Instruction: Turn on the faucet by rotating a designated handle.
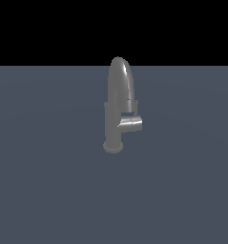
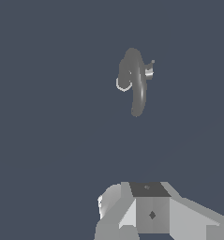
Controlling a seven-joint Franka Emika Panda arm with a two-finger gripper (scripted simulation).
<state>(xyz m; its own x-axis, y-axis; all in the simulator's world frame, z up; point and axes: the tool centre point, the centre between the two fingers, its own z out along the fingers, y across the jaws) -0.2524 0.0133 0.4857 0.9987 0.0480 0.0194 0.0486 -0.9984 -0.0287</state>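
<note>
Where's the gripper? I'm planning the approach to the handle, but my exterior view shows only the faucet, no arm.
Observer: In the wrist view the gripper is apart from the faucet, touching nothing.
Operator: Is the handle in its sight?
Observer: Yes, the handle shows beside the spout, seen from above.
Operator: Jaws open?
Observer: Cannot tell; only part of the gripper shows.

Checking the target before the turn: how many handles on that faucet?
1. The handle juts sideways from the faucet body toward the exterior view's right, below the arched spout. Another behind the body could be hidden.
</note>
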